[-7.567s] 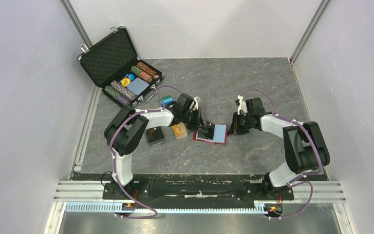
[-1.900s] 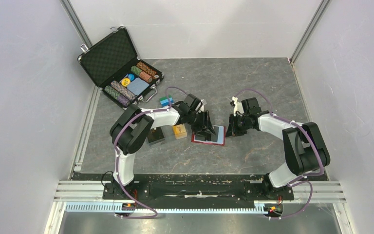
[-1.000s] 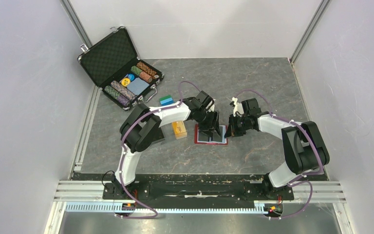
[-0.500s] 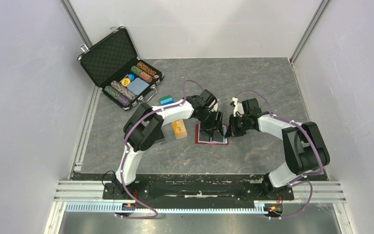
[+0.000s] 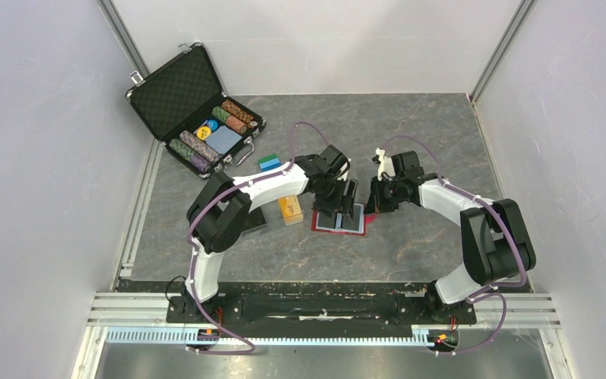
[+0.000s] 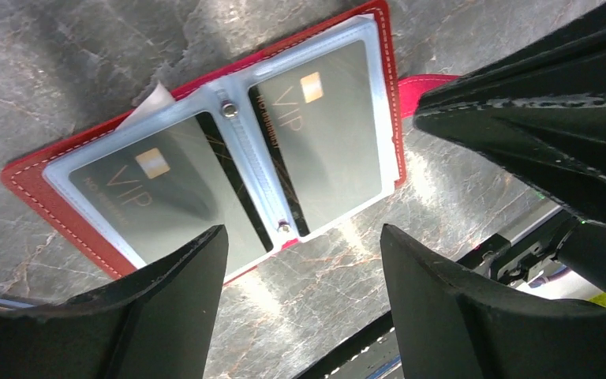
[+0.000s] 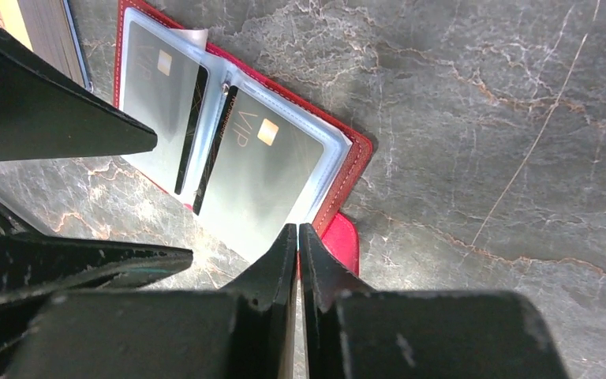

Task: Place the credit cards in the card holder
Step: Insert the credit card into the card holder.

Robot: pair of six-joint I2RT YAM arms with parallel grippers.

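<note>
- Top view: The small red leather-like folding card holder [image 5: 339, 223] lies open and flat on the grey stone-look desk [image 5: 410, 142], between the two arms. A small orange-gold stack [image 5: 289, 210] sits just beside it on the left. It looks like more cards, but it is too small to be sure.
- Left wrist view: Two flat dark grey plastic cards [image 6: 323, 134], each with a little gold chip, sit inside the clear pockets [image 6: 379, 103] of the card holder, one on each side. The left jaws hang above the card holder. They are wide open and hold nothing.
- I think the cards are thin, light, stiff and slippery. Lying flat, they would be hard to pick up, so a short edge that sticks out is the best place to pinch.
- Right wrist view: The right jaws are pressed together with nothing between them. Their tips sit at the edge of one clear pocket, near the red snap tab [image 7: 343, 237]. I cannot tell if they touch it.
- I think the card holder is soft and light and may slide. Its red rim looks like the best place to press down.
</note>
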